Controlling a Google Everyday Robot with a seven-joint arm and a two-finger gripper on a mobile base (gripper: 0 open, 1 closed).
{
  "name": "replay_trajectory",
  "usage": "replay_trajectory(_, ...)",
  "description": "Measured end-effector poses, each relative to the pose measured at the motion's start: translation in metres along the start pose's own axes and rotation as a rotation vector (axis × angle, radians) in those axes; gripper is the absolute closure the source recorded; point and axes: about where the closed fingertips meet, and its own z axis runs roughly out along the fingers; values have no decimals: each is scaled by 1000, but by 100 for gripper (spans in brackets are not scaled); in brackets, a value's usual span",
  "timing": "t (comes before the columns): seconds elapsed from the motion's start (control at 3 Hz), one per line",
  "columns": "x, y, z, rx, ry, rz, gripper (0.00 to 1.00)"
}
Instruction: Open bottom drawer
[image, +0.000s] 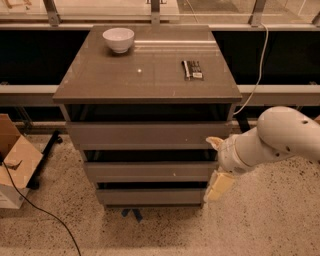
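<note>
The bottom drawer (150, 196) is the lowest and narrowest grey-brown front of the cabinet, with a dark gap above it. It sits flush under the middle drawer (150, 171). My gripper (218, 185) hangs from the white arm (280, 137) at the cabinet's right front corner, level with the middle and bottom drawers. Its cream fingers (218, 186) point down beside the bottom drawer's right end.
The top drawer (147, 134) is the tallest front. A white bowl (118, 39) and a dark remote-like object (191, 69) lie on the cabinet top (145, 75). A cardboard box (12, 160) and a black cable (40, 210) lie on the speckled floor at left.
</note>
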Motion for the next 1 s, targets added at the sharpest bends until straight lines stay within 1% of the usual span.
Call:
replay_trajectory(0.33,12,7,18,-2,-13,17,0)
replay_trajectory(0.67,26,11,53,-29,-26,14,0)
replay_trajectory(1.0,34,14,76,-54,-39,14,0)
